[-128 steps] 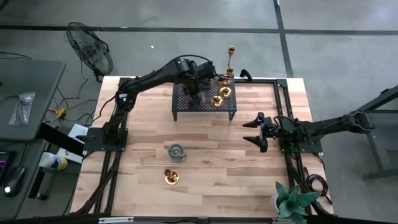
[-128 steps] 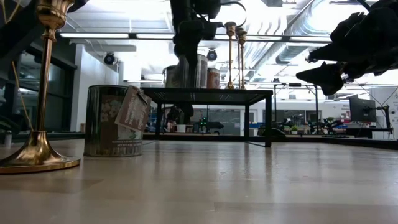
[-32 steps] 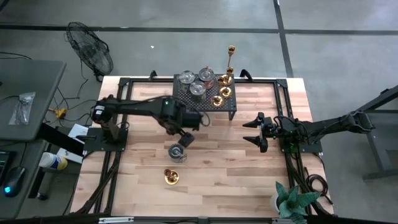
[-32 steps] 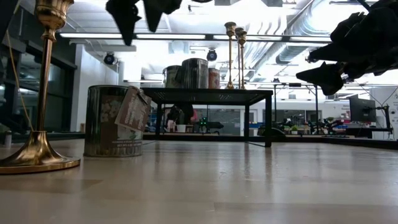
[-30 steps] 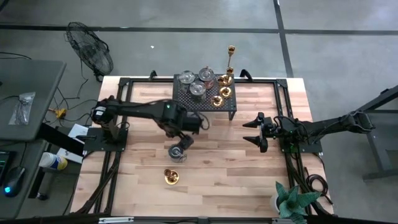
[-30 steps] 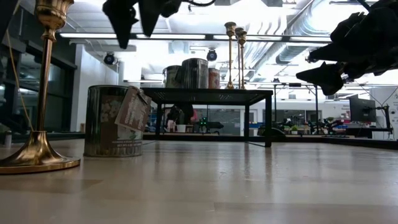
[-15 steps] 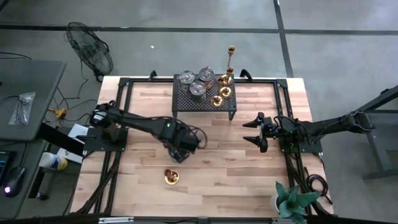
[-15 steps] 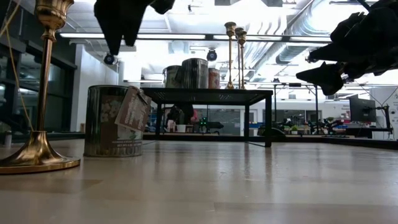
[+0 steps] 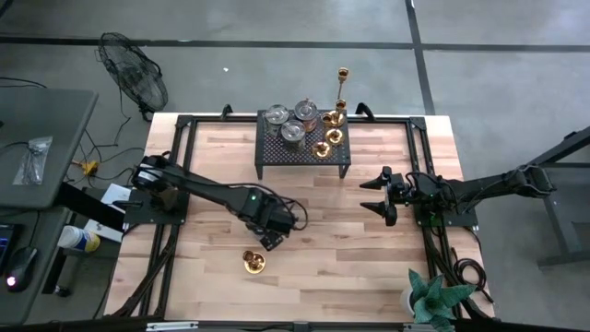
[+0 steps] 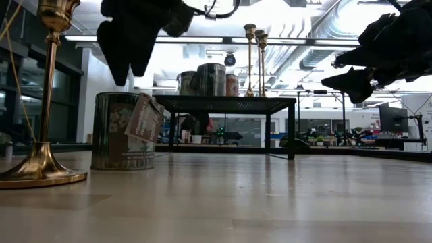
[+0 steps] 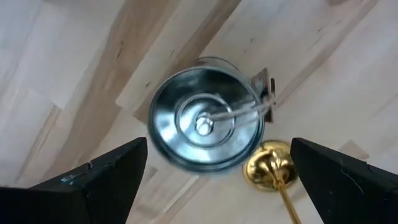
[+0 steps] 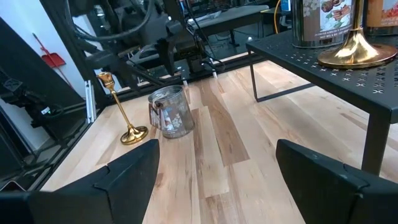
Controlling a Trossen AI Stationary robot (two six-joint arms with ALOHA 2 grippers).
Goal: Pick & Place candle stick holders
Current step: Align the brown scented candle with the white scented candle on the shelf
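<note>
Two holders are standing on the bare table (image 9: 369, 240), nearest the front edge. One is a brass candlestick (image 9: 254, 262), upright on its round base, showing tallest in the low view (image 10: 42, 94) and beside the cup in the right wrist view (image 12: 121, 109). The other is a silvery cup (image 11: 205, 113) with a paper tag, standing just beside the candlestick's base; in the low view (image 10: 125, 130) it is sitting a little farther back.

The left gripper (image 9: 267, 231) is hovering directly over that cup, fingers spread wide and holding nothing; in its own wrist view the gripper (image 11: 217, 171) is straddling the cup from above without touching, and in the low view it (image 10: 125, 50) is hanging clear above the rim.

The right gripper (image 9: 378, 195) is waiting at the table's right side, above the surface, fingers parted and empty.

Farther back, the black stand (image 9: 277, 148) is carrying six more holders. Three silvery cups (image 9: 291, 120) are sitting clustered on its left part. Two tall brass candlesticks (image 9: 327, 143) are standing on its right part. At the stand's far right corner a tall slender candlestick (image 9: 342, 88) is standing.

A green plant (image 9: 429, 300) is sitting at the table's near right corner.
</note>
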